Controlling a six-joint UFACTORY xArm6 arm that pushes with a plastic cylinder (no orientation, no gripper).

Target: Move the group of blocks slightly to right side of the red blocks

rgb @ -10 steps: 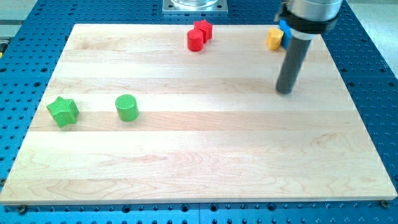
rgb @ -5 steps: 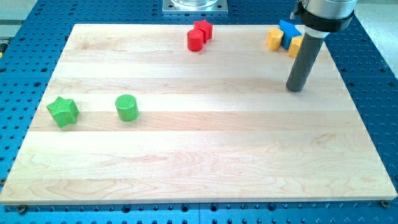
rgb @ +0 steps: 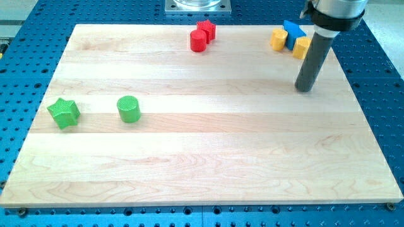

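Observation:
A red cylinder (rgb: 198, 41) and a red star (rgb: 206, 29) touch near the view's top centre. A group sits at the top right: a yellow block (rgb: 278, 39), a blue block (rgb: 292, 30) and a second yellow block (rgb: 302, 47), partly hidden by the rod. My tip (rgb: 305, 89) rests on the wooden board (rgb: 202, 151), just below and slightly right of this group, not touching it.
A green star (rgb: 64, 113) and a green cylinder (rgb: 128, 108) lie at the view's left. The board's right edge runs close to my tip. A blue perforated table surrounds the board.
My tip has slid to the right, uncovering the blue block and the second yellow block. No block has moved.

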